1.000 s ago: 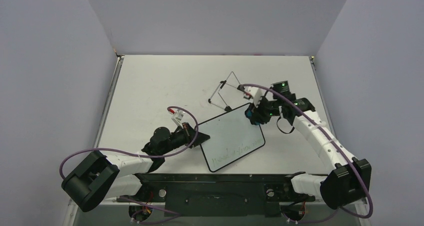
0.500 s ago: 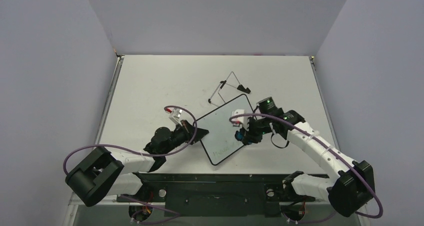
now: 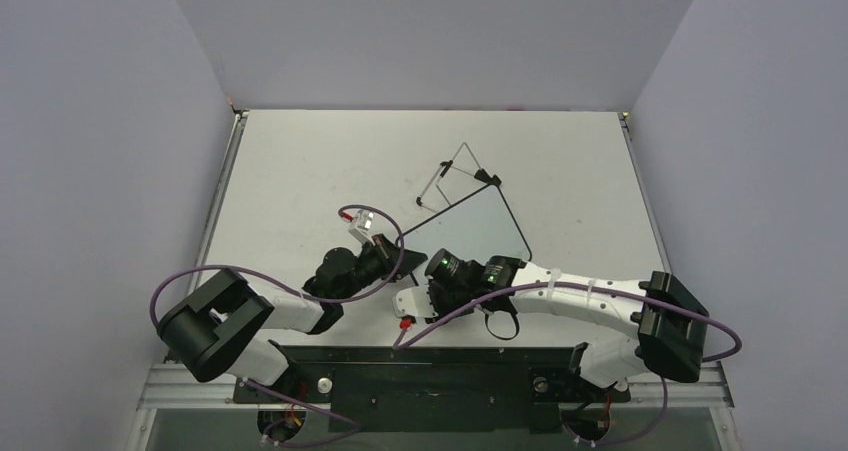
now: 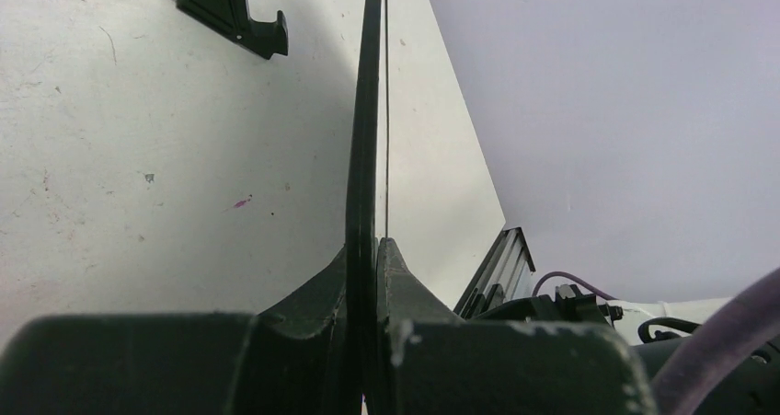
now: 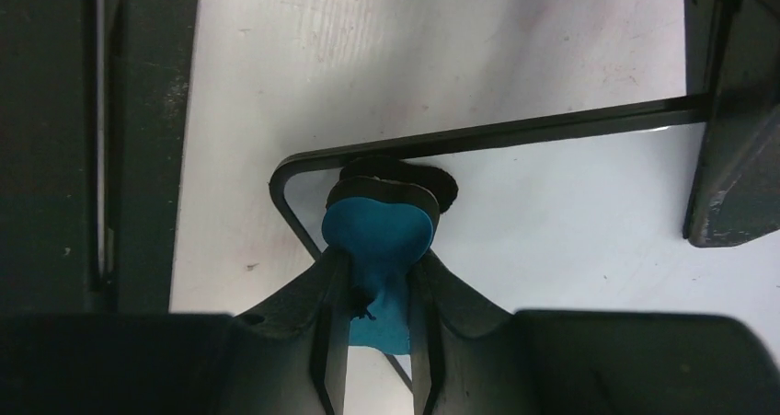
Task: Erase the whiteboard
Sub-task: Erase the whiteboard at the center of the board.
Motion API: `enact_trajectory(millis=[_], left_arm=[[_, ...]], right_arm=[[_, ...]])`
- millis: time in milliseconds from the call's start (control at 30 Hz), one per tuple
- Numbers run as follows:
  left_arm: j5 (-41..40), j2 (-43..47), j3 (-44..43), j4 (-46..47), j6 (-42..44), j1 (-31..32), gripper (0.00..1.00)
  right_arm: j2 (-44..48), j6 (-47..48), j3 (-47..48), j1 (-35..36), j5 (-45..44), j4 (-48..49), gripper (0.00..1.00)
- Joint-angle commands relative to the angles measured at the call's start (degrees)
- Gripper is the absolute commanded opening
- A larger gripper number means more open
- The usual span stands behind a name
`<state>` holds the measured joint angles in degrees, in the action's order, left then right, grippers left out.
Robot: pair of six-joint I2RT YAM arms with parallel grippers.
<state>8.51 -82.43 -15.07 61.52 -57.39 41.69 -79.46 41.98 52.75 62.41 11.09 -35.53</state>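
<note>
whiteboard (image 3: 465, 226) lies at centre frame of the top view, left gripper (image 4: 368, 254) clamped on its thin edge, right gripper (image 5: 377, 268) pinching a blue eraser (image 5: 379, 226) at its rounded corner, wire easel stand (image 3: 455, 176) just above.

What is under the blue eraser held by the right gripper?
The whiteboard, at a rounded corner just inside its black frame; the blue eraser, pinched in the right gripper, has its dark pad facing that surface. Any marks beneath the pad are covered.
</note>
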Motion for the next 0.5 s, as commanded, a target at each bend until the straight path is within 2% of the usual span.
enact_trajectory(millis=[0,267,467], left_arm=[[0.6,2.4,-2.3,3.4,0.6,0.3,0.0],[0.9,3.2,-1.7,3.5,0.6,0.3,0.0],[1.2,3.3,-1.3,3.5,0.9,0.3,0.0]], right_arm=[[0.6,0.6,0.5,1.8,-9.9,4.3,0.0],[4.2,6.8,-7.1,4.2,-5.9,1.5,0.0],[3.1,4.3,-6.0,4.0,-9.9,4.0,0.0]])
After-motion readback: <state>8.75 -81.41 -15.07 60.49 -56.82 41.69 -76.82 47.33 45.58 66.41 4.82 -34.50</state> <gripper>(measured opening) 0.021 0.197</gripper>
